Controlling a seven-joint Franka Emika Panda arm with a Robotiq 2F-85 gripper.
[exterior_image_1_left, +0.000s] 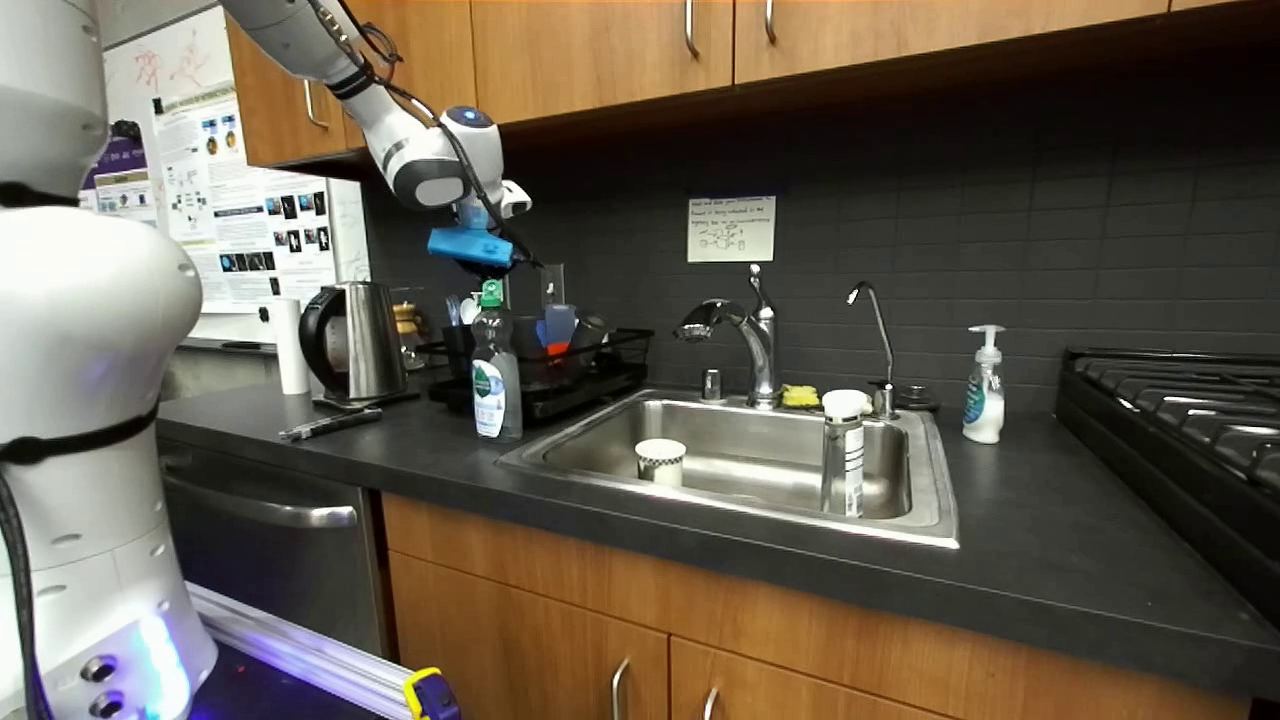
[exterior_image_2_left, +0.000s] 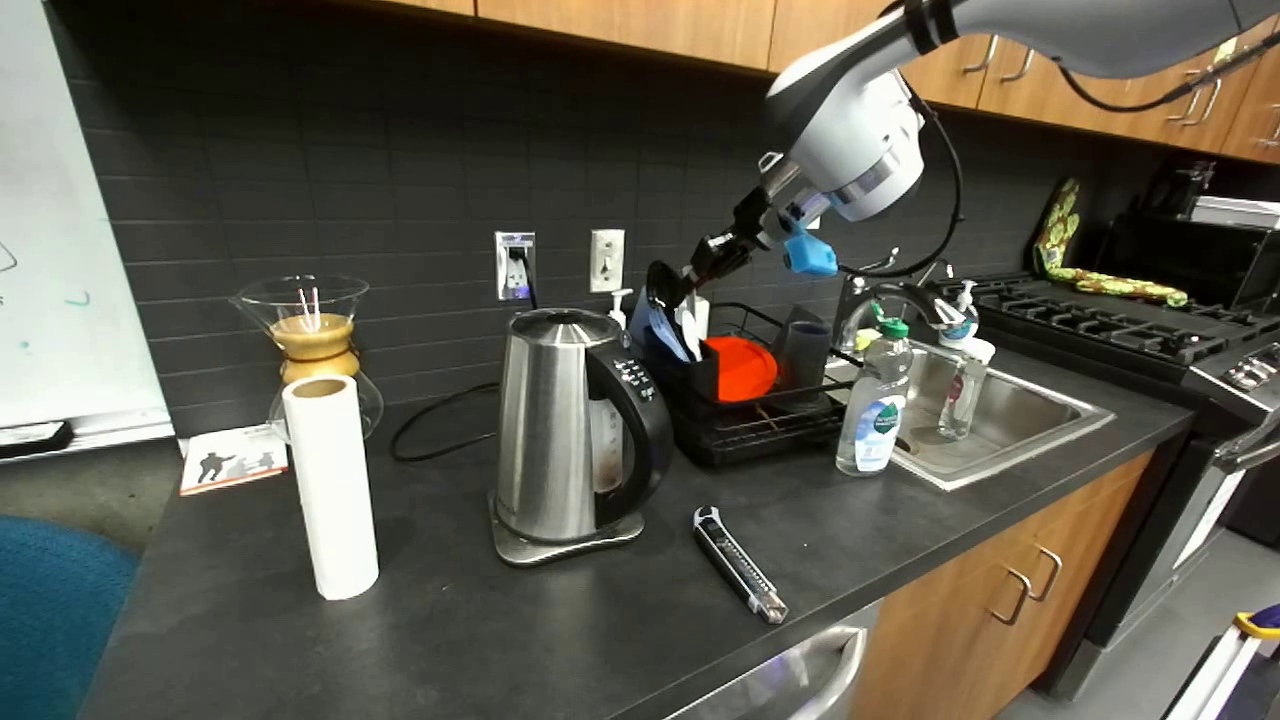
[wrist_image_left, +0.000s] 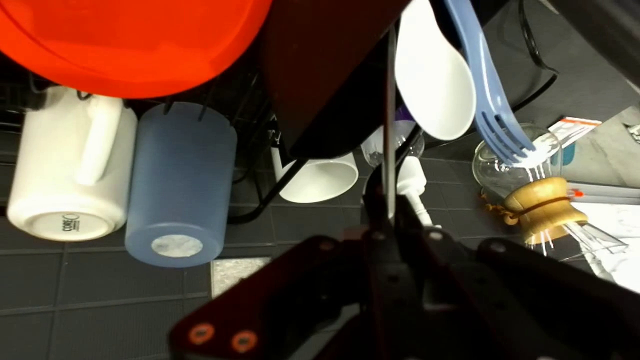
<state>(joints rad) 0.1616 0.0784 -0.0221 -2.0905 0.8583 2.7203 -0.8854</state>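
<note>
Just above a black box-shaped utensil caddy (exterior_image_2_left: 710, 372), clenches a thin dark utensil (wrist_image_left: 389, 160) tightly in the black gripper (wrist_image_left: 392, 220). Close beside, in the wrist view, shows a white plastic spoon (wrist_image_left: 435, 80) and a pale-blue plastic fork (wrist_image_left: 486, 82). Next, includes a round red dish (wrist_image_left: 135, 45), then a white mug (wrist_image_left: 70, 170) and frosted blue cup (wrist_image_left: 182, 185), turned base-up. Farther still, displays a wood-collared clear glass coffee maker (wrist_image_left: 542, 200).

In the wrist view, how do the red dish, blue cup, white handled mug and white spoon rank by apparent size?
1. Red dish: largest, though the frame cuts it off.
2. White handled mug and blue cup: too alike to rank.
3. White spoon: smallest, also cropped at the top.
</note>
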